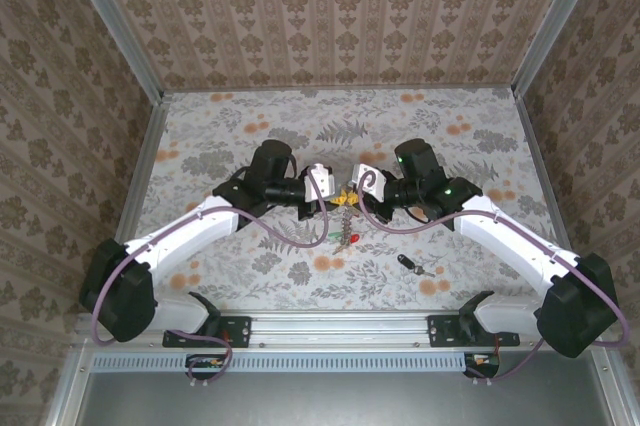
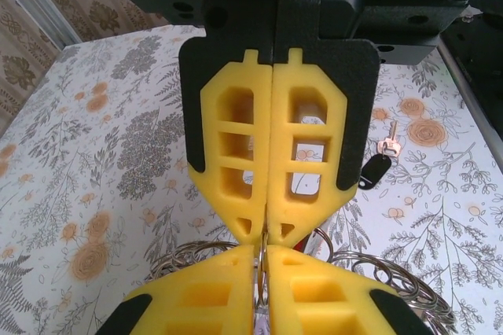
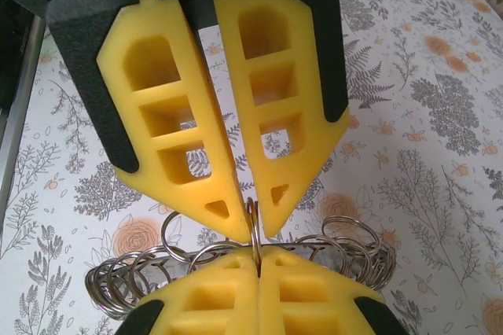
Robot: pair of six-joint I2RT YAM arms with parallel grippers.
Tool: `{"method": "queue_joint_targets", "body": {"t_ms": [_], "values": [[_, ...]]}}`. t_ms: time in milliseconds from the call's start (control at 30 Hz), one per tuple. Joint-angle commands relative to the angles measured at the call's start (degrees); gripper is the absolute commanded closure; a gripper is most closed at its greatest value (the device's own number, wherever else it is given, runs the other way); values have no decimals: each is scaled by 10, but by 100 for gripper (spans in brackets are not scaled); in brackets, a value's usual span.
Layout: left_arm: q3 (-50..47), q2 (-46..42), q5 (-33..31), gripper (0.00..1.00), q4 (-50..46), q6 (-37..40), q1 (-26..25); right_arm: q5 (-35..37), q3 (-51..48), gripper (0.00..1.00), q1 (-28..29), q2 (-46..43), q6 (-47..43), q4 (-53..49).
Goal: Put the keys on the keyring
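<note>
Only the right claw point(image 3: 251, 229) pinches the keyring point(image 3: 106, 288), seemingly edge-up.

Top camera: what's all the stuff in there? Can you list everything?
keyring: one, silvery loops, mid-table between the hands
small keys: at least two, red and green, just nearer than the hands
tagged key: one, silver with black tag, on the table by the right arm
table: one, flowery print, under everything
walls: three, brown patterned, around the table
arms: two, white and black, meeting mid-table
left hand: one, yellow, slightly open around the keyring
right hand: one, yellow, shut on the keyring
</note>
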Motion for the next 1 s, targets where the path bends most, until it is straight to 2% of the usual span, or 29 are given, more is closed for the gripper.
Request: {"method": "queue_joint_targets", "body": {"t_ms": [0, 200, 500, 833, 967], "values": [[21, 8, -3, 86, -25, 19, -4, -5, 21, 100, 5, -7, -14, -2], [28, 13, -5, 85, -35, 22, -5, -6, 17, 100, 5, -7, -15, 4], [29, 14, -10, 96, -49, 26, -5, -6, 15, 100, 5, -13, -15, 11], [34, 15, -10, 87, -62, 24, -4, -1, 10, 100, 5, -20, -17, 10], [34, 14, -14, 88, -62, 24, -4, 4, 10, 100, 5, -19, -19, 9]]}}
